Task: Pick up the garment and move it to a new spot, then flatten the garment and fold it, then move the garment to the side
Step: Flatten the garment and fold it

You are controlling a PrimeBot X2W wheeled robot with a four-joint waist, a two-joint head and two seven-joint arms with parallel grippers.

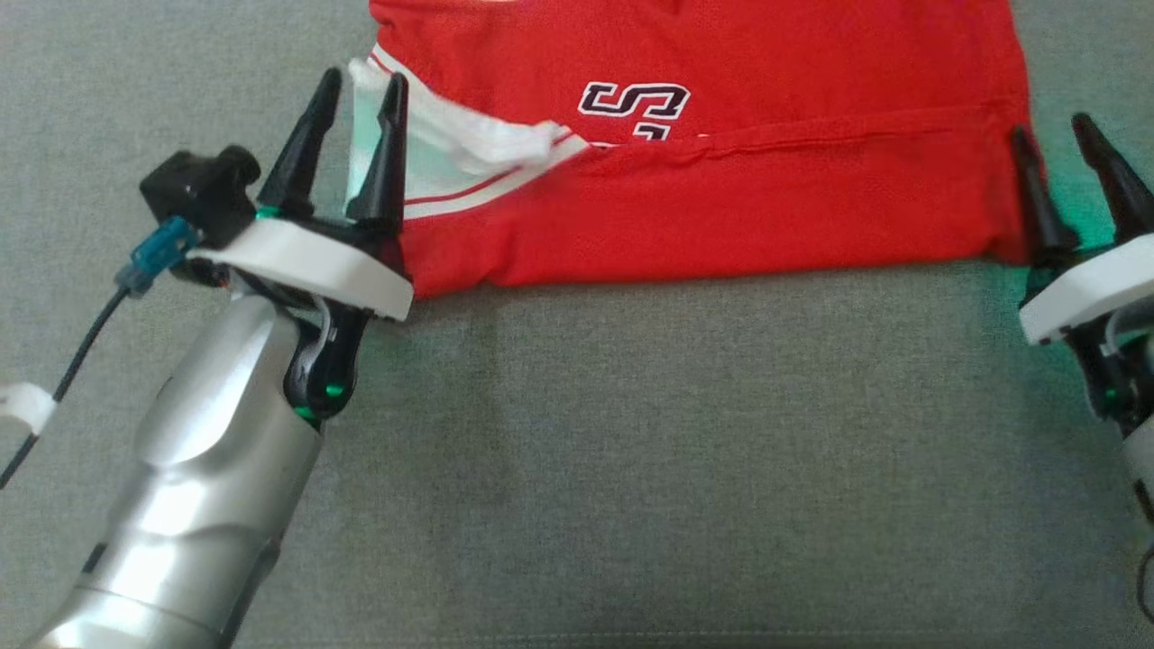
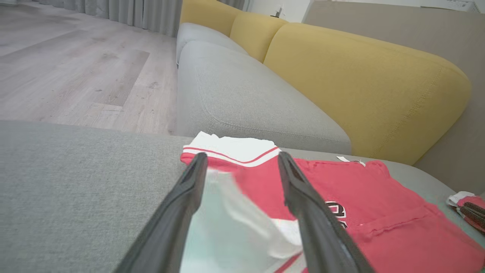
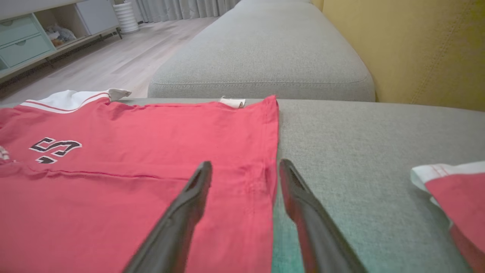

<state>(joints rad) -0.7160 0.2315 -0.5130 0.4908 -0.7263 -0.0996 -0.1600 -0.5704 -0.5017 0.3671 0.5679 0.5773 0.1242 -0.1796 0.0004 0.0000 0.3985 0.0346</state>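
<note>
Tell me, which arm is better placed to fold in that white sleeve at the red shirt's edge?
The left, I'd say. The open left fingers flank the white sleeve of the red shirt; the right fingers sit open at the shirt's far edge.

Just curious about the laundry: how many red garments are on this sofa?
2. One red shirt lies spread on the grey seat cushion; a second red-and-white garment sits apart from it, past its right edge. Others may lie outside the pictures.
</note>
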